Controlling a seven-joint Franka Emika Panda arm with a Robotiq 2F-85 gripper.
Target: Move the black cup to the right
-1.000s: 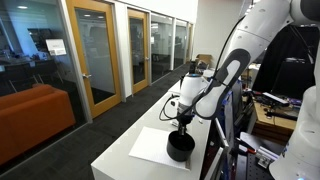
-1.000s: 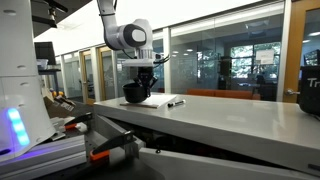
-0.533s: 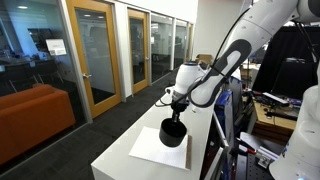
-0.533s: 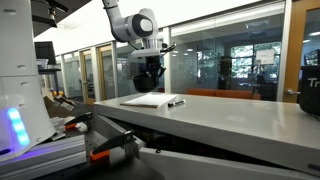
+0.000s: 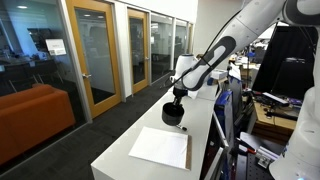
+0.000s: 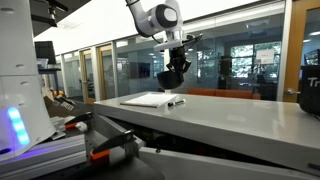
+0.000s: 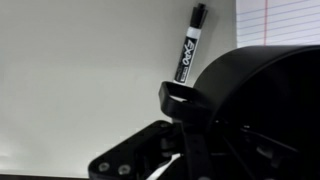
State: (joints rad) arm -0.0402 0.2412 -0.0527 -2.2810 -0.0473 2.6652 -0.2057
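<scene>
1. So the gripper (image 5: pixel 176 98) was shut tight on the black cup (image 5: pixel 172 114) and held it by the rim.
2. The black cup hung in the air over the white table (image 5: pixel 118 152). It did not touch the table. Both exterior views showed this, and in an exterior view the gap under the cup (image 6: pixel 170 78) was easy to see.
3. In the wrist view, one finger (image 7: pixel 180 100) sat on the outside of the cup's wall. The cup (image 7: pixel 265 100) was big and dark and filled the right side of that view. I could not see the other finger well.
4. A white paper (image 5: pixel 161 148) lay flat on the table. The cup was up in the air near the far end of the paper.
5. A dark pen (image 7: pixel 187 52) lay on the table beside the paper (image 7: pixel 280 20), with a small gap between them. In an exterior view the pen (image 6: pixel 176 101) was just under the cup.
6. Behind the table were wooden doors (image 5: pixel 95 55) with glass in them and an orange couch (image 5: pixel 35 108).
</scene>
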